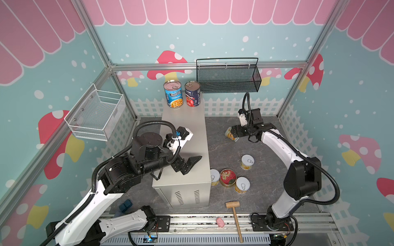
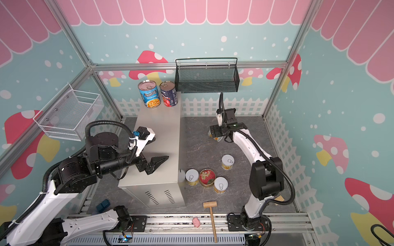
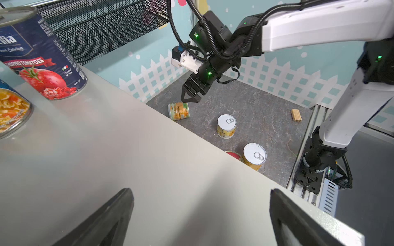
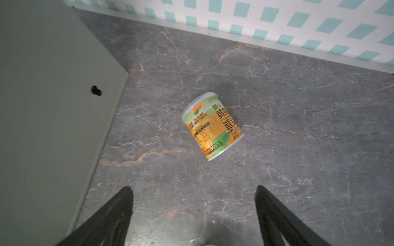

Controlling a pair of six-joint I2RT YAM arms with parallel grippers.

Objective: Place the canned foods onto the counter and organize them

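in both top views the tipped yellow can (image 1: 230, 134) is mostly covered by the right gripper (image 4: 193, 188). in the right wrist view it is seen whole, lying on its side on the grey floor (image 4: 298, 127) just beside the counter (image 1: 187, 132), past the fingertips and untouched. that gripper's jaws are spread wide and nothing is held. the can's long axis is laid level, one end slanted toward the counter's side wall. the left gripper (image 3: 200, 190) is held above the counter top, jaws fully apart and empty. at the counter's far end the progresso can (image 1: 173, 95) and navy can (image 1: 193, 94) are stood upright. beside its vented end three yellow cans (image 1: 247, 161) and the red-lidded tin (image 1: 228, 177) are set on the floor.
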